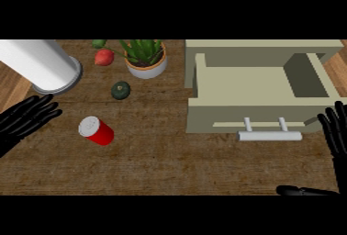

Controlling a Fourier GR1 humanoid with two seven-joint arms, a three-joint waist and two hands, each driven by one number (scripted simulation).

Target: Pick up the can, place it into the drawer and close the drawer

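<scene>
Work surface is a dark brown, wood-grained counter (169, 165) filling most of the head view. Strips of lighter wood planking (9, 87) show at the far left, and again at the upper right. At the right stands a beige cabinet (264, 46), and its drawer (247, 87) is pulled open toward the lower edge, with a pale bar handle (270, 136) on 2 posts at the front. The red can (97, 131), silver top showing, sits on the counter left of centre, well apart from the drawer and touching nothing. Whether it stands upright or leans cannot be settled from this angle. The left hand (25, 118) shows at the left edge, near the can but clear of it, fingers straight and spread. The right hand (336, 137) shows at the right edge just beside the drawer front, fingers straight and extended, holding nothing. Its thumb (298, 190) lies apart along the lower right. Both forearms are cut off by the frame. At the back left, a tall white cylinder (34, 62) on a grey base (68, 82) runs out of frame. Near it are a potted plant (145, 57), a red fruit (103, 57), a partly cropped green item (99, 43) and a dark green round fruit (120, 90), kinds not determinable.
</scene>
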